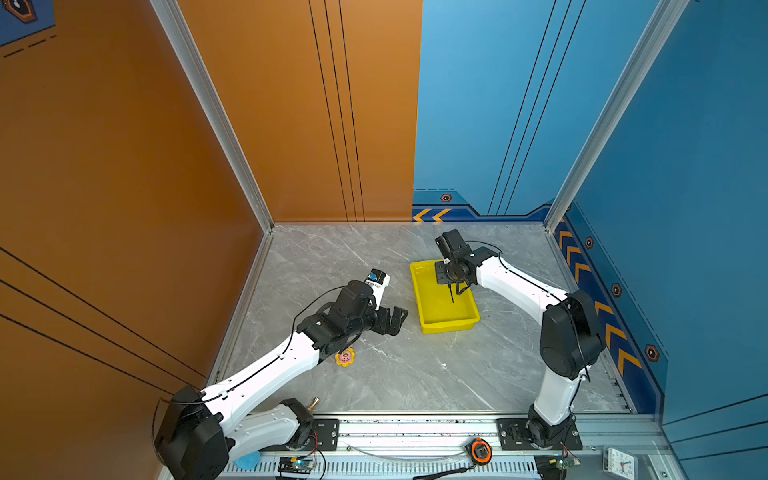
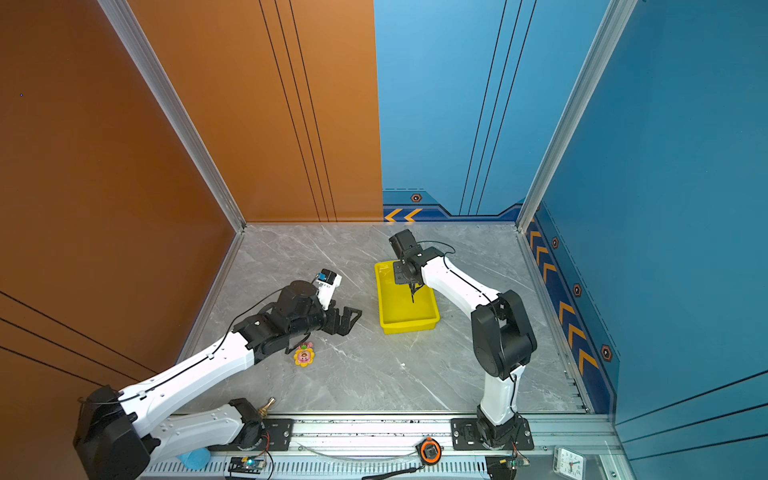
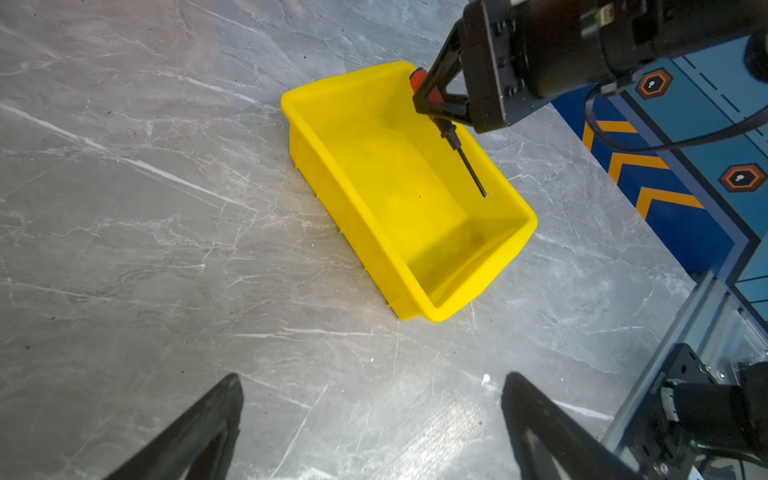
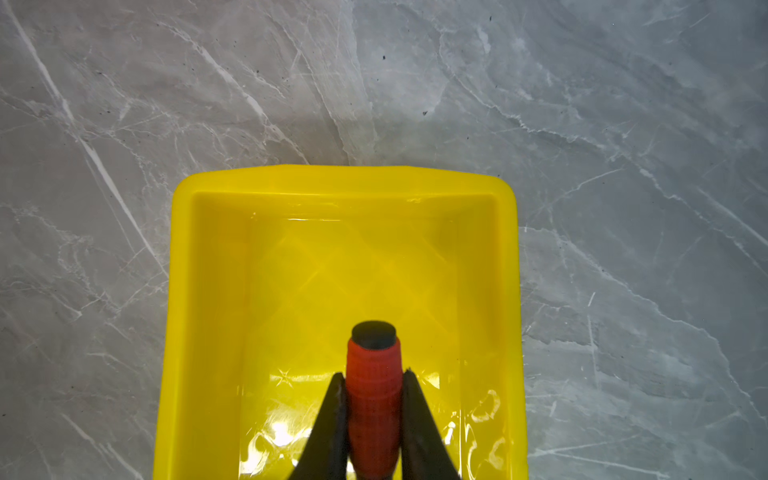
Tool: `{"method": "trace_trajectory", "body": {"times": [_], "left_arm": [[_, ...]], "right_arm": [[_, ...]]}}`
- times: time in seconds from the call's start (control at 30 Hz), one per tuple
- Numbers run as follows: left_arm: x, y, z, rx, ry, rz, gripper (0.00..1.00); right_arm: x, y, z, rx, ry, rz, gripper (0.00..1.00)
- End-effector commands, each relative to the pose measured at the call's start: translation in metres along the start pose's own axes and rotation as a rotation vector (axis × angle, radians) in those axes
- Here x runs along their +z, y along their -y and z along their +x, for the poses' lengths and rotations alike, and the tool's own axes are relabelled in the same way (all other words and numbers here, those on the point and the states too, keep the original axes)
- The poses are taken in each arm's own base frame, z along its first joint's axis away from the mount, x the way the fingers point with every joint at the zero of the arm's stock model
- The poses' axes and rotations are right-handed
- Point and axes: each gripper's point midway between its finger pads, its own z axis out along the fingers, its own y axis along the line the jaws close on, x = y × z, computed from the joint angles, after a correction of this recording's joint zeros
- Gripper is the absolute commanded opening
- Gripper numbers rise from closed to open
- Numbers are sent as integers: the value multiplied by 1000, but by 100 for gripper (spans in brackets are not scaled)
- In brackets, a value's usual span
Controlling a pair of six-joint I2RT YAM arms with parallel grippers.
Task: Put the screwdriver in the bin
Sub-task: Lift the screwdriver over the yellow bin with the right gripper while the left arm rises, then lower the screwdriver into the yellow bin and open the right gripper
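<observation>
On the left, the left gripper [image 1: 395, 320] waits over the grey marble desk [image 1: 374, 374] with its fingers spread and empty. To its right sits the shiny yellow plastic bin [image 3: 523, 237]. Above it, the right gripper [image 4: 373, 399] squeezes the ribbed red handle of the thin screwdriver [image 3: 467, 160]. Best to lower it, then let go gently.
</observation>
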Motion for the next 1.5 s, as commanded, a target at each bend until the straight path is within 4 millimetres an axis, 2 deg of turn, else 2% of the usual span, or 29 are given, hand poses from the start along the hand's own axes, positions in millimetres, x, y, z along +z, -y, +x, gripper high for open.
{"method": "trace_trajectory", "body": {"times": [0.0, 0.3, 0.63, 0.77, 0.83, 1.07, 1.47], "left_arm": [[7, 0, -17, -18, 78, -35, 98], [15, -16, -16, -58, 121, -133, 98], [23, 7, -2, 46, 68, -22, 98], [26, 14, 4, 68, 46, 4, 98], [28, 15, 5, 73, 40, 6, 98], [31, 18, 4, 67, 40, -6, 98], [29, 14, 7, 52, 41, -47, 98]], "right_arm": [[15, -6, -7, 24, 2, -47, 0], [57, -3, 22, 82, -82, -66, 0], [82, -4, 35, 78, -132, -68, 0], [85, -6, 35, 86, -137, -76, 0], [96, -4, 44, 87, -164, -65, 0], [102, -3, 46, 89, -172, -56, 3], [101, -2, 49, 86, -172, -39, 19]]}}
